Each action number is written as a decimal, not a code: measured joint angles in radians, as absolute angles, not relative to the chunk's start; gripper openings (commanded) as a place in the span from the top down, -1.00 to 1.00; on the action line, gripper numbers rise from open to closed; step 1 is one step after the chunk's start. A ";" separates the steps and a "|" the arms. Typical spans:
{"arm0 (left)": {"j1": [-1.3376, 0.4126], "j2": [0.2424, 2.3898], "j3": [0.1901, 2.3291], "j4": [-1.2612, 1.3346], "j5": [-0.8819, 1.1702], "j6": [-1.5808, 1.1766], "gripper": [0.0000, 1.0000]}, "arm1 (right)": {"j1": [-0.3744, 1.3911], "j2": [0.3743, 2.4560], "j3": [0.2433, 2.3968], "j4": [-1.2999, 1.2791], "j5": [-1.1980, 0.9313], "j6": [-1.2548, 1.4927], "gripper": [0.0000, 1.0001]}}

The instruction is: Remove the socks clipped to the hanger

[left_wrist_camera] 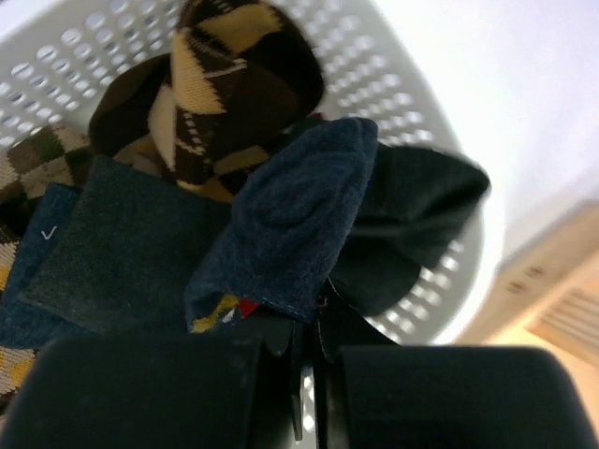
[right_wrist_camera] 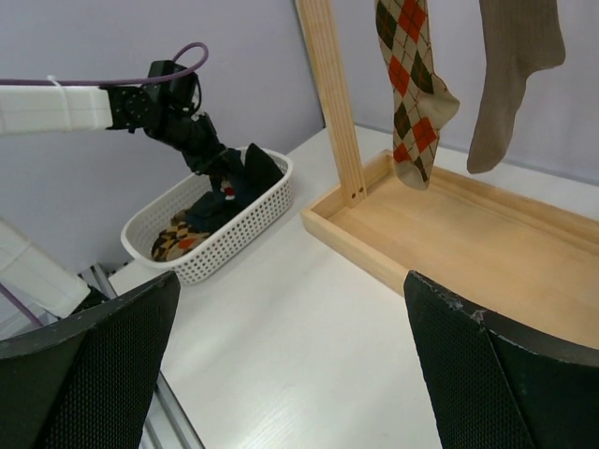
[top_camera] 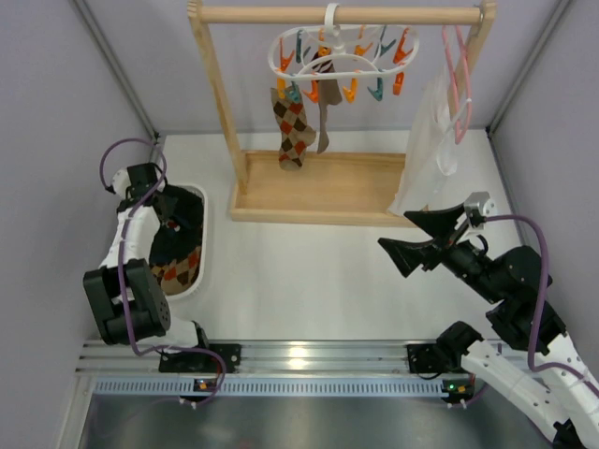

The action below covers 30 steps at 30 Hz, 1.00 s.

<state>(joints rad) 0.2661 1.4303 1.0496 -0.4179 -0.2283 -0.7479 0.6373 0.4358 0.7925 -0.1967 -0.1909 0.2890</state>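
Note:
The white oval hanger (top_camera: 329, 58) hangs by its hook from the wooden rail, with orange and teal pins. An argyle sock (top_camera: 295, 131) and a plain brown sock (top_camera: 323, 120) hang clipped to it; both show in the right wrist view, argyle (right_wrist_camera: 412, 89) and brown (right_wrist_camera: 510, 65). My left gripper (top_camera: 171, 223) is over the white basket (top_camera: 200, 267), shut on a navy sock (left_wrist_camera: 299, 215) held by its edge at the fingertips (left_wrist_camera: 309, 323). My right gripper (top_camera: 394, 229) is open and empty, above the table in front of the rack (right_wrist_camera: 290, 355).
The basket (left_wrist_camera: 402, 65) holds several other socks, argyle (left_wrist_camera: 225, 84) and dark. The wooden rack's tray base (top_camera: 328, 192) stands at the back. A pink wire hanger (top_camera: 459, 84) with a white translucent garment (top_camera: 426, 150) hangs at the rail's right end.

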 measured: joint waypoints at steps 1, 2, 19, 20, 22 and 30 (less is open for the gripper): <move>0.265 1.455 1.050 -0.419 -0.244 -0.761 1.00 | 0.637 0.421 0.783 -0.200 -0.191 0.289 -0.99; 0.265 1.480 1.049 -0.419 -0.261 -0.773 1.00 | 0.637 0.410 0.774 -0.207 -0.193 0.289 -0.99; 0.264 1.428 0.967 -0.422 -0.353 -0.815 -0.66 | 0.638 0.321 0.733 -0.322 -0.190 0.269 -0.99; 0.263 1.390 0.967 -0.421 -0.350 -0.807 -0.72 | 0.638 0.319 0.733 -0.327 -0.190 0.269 -0.99; 0.261 1.311 0.966 -0.424 -0.336 -0.788 -0.96 | 0.638 0.314 0.733 -0.339 -0.188 0.269 -0.99; 0.195 1.013 0.951 -0.419 -0.219 -0.730 -0.96 | 0.638 0.279 0.734 -0.378 -0.180 0.269 -0.99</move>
<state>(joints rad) 0.1947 1.0126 0.9508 -0.4194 -0.2192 -0.7300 0.6376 0.2787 0.7338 -0.3782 -0.1799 0.2691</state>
